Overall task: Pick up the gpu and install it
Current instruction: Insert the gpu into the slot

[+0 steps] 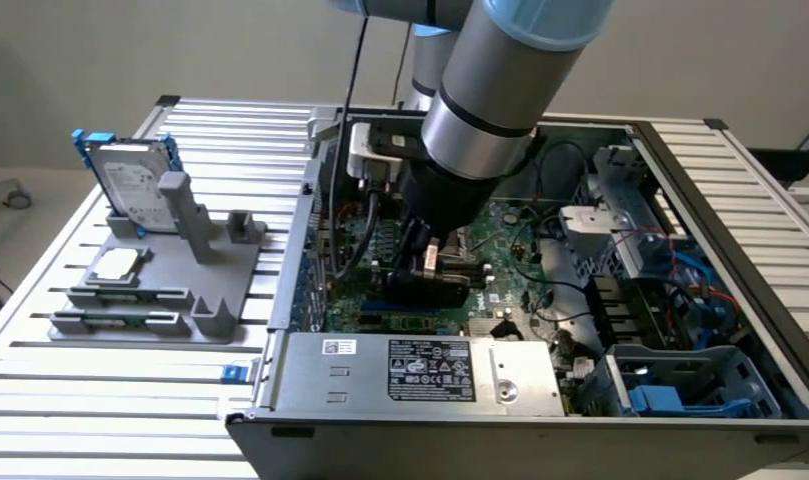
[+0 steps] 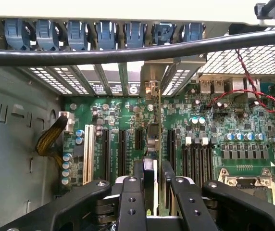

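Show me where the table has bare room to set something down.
Bare slatted table lies between the grey parts holder and the near edge, and beyond the hard drive. Inside the computer case it is crowded: the end effector holds the gpu at the motherboard.

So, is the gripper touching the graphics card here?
Touching. The wrist view shows the gripper with its fingers pressed against both faces of the graphics card, which stands edge-on between them over the motherboard.
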Controlling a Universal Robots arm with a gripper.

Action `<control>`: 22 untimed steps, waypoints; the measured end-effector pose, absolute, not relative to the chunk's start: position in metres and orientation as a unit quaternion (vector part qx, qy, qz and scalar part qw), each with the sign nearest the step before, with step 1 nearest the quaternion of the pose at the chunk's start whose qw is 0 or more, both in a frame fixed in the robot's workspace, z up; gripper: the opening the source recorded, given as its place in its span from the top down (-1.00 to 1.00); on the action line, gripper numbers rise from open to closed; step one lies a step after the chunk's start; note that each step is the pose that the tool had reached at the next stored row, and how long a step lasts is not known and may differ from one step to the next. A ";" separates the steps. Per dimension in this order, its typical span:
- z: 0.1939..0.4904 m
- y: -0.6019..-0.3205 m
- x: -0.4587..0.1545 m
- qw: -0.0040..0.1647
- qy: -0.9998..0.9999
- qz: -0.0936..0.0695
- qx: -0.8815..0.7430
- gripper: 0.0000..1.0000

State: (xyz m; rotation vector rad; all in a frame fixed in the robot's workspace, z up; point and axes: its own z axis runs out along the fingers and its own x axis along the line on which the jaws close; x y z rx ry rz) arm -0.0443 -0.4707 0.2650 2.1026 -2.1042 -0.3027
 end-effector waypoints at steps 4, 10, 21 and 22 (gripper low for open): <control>0.264 -0.471 -0.044 0.078 -0.702 -0.104 0.701 0.48; 0.264 -0.471 -0.044 0.080 -0.702 -0.107 0.700 0.48; 0.261 -0.471 -0.044 0.079 -0.702 -0.108 0.700 0.48; 0.261 -0.471 -0.044 0.079 -0.701 -0.109 0.700 0.48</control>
